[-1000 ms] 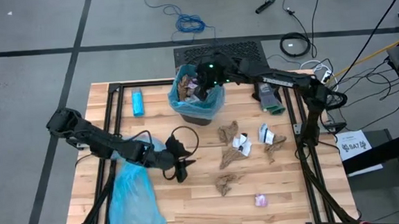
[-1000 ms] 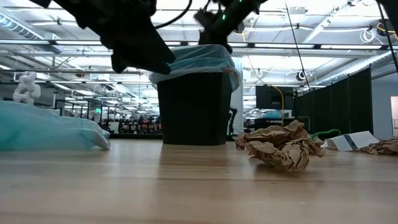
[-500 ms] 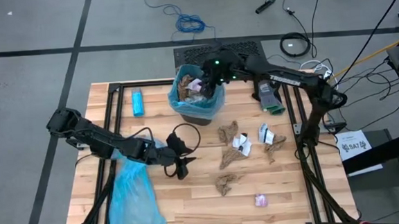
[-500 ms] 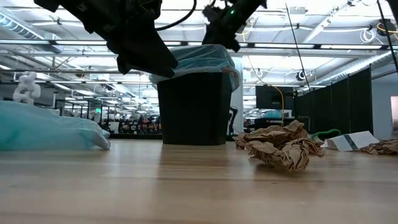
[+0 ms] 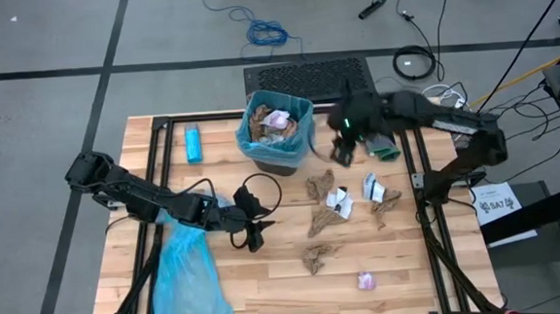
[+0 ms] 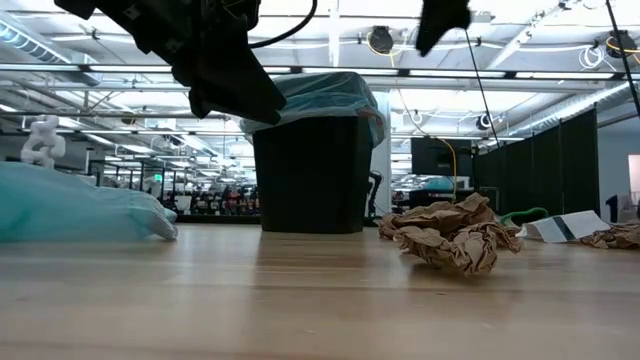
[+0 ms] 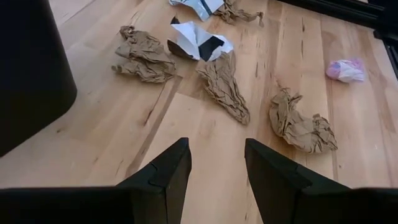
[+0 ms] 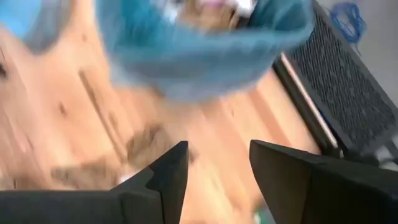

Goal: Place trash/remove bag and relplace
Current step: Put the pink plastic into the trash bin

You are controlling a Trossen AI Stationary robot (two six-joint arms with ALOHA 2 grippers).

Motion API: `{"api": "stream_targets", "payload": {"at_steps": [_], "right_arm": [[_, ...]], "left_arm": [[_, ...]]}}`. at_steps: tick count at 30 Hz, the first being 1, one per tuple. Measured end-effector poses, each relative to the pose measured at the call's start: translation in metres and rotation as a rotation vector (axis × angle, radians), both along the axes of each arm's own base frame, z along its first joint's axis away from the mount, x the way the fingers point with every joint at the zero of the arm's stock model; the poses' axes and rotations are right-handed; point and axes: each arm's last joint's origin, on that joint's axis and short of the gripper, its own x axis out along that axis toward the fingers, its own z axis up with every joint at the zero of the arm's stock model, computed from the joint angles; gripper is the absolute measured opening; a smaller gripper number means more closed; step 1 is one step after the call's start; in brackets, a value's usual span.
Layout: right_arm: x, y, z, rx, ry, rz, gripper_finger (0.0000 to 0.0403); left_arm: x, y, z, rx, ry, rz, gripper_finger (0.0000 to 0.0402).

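The black bin [image 5: 277, 138], lined with a blue bag [image 6: 318, 95], stands at the table's far middle with crumpled trash [image 5: 278, 121] inside. More trash lies loose on the table: brown wads [image 5: 323, 219], white bits [image 5: 339, 200] and a pink wrapper [image 5: 366, 280]. My right gripper [image 5: 342, 153] hangs open above the table just right of the bin, holding nothing. My left gripper [image 7: 214, 167] hovers open at the table's middle left, nothing between its fingers, with brown wads [image 7: 225, 87] ahead of it. A spare blue bag [image 5: 185, 275] lies flat at the near left.
A small solid blue oblong [image 5: 193, 143] lies at the far left. A grey-green object [image 5: 383, 149] sits by the right frame rail. Black frame rails [image 5: 154, 174] run along the table's sides. A black mat [image 5: 306, 75] lies beyond the far edge. Bare wood shows along the near edge.
My right gripper has swung from over the bin toward the table's right edge and somewhat nearer, and now hangs beside the bin. The trash inside the bin now shows uncovered. My left arm has kept still.
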Motion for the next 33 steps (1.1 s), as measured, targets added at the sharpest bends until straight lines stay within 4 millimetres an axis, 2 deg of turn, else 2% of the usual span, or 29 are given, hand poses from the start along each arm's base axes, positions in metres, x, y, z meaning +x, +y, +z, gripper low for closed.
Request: {"api": "stream_targets", "payload": {"at_steps": [6, 10, 13, 18, 22, 28, 33], "right_arm": [[-0.032, 0.054, -0.026, 0.019, 0.041, -0.065, 0.016], [-0.058, 0.079, -0.057, 0.11, 0.047, -0.162, 0.016], [-0.071, 0.103, -0.086, 0.217, 0.042, -0.174, 0.016], [-0.079, 0.151, -0.133, 0.379, -0.009, -0.032, 0.016], [-0.084, 0.185, -0.16, 0.445, -0.043, 0.079, 0.016], [-0.094, 0.221, -0.19, 0.434, 0.047, 0.085, 0.016], [-0.089, 0.244, -0.214, 0.446, 0.086, 0.103, 0.016]], "left_arm": [[0.0, 0.0, 0.0, -0.003, 0.0, 0.001, 0.0155], [0.0, 0.0, 0.0, -0.004, -0.002, 0.001, 0.0155], [0.0, -0.001, 0.0, -0.005, -0.004, 0.0, 0.0155], [0.0, -0.001, 0.001, -0.006, -0.008, 0.0, 0.0155], [0.0, -0.001, 0.001, -0.007, -0.008, -0.001, 0.0155], [0.0, -0.001, 0.0, -0.008, -0.007, 0.0, 0.0155], [0.0, -0.001, 0.0, -0.005, -0.007, -0.002, 0.0155]]}}
